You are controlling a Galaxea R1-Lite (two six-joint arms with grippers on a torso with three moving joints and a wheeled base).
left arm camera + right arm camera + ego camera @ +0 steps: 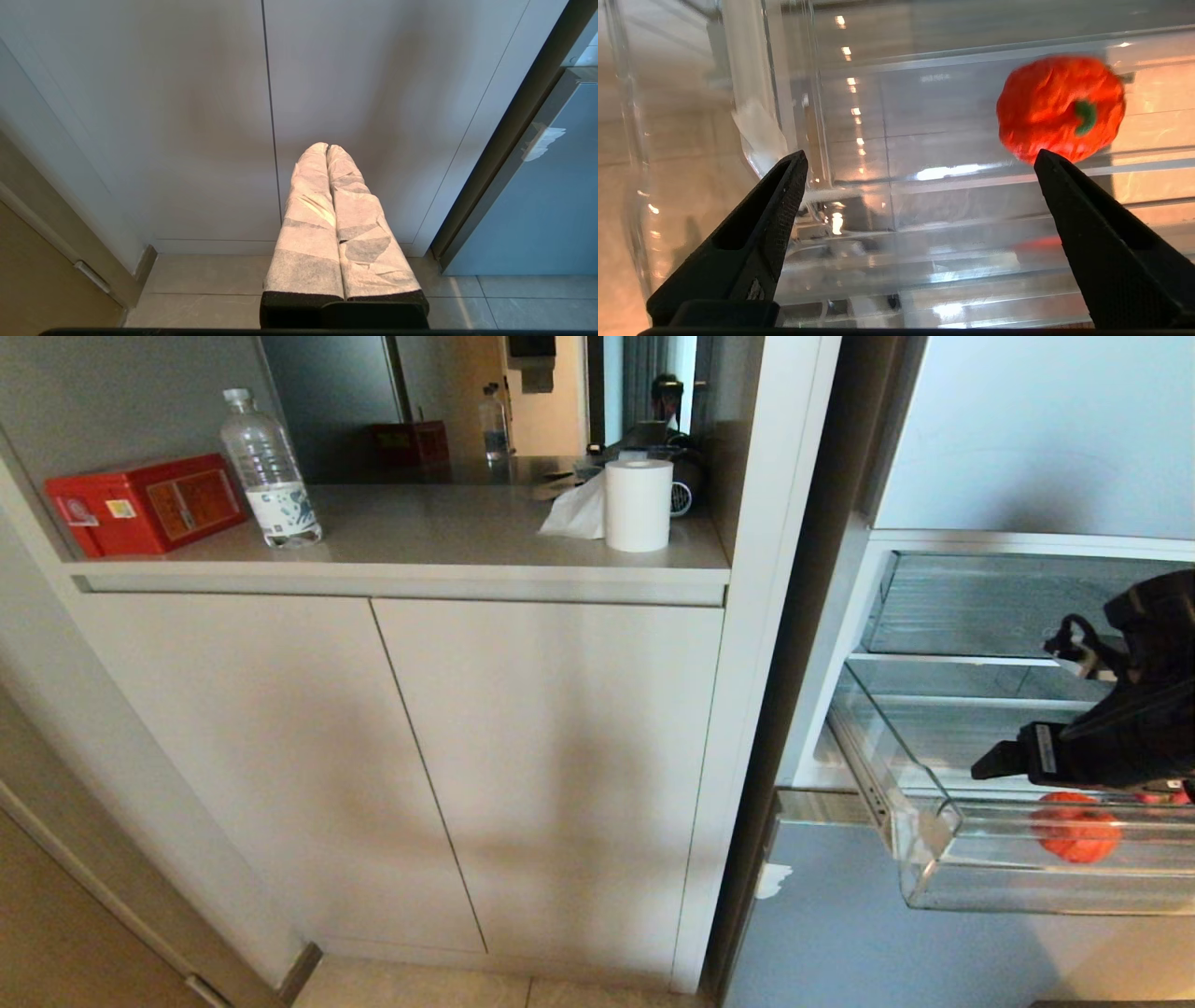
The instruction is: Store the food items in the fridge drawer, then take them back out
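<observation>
1. Your red pepper-like food item [1059,108] with a green stem lies on the floor of the pulled-out clear fridge drawer [934,859].
2. Your right gripper [920,161] hangs above the drawer, jaws spread wide, holding nothing.
3. Your left gripper [327,148], fingers pressed together and empty, points at the beige cabinet doors [401,756] beside the fridge [1027,439].
4. On the counter [439,537] stand a red box [145,504], a water bottle [269,467] and a paper roll [639,504].

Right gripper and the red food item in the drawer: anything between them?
Nothing: in the right wrist view the open right gripper faces only the fridge drawer's bare clear floor, the red food item off one fingertip.
</observation>
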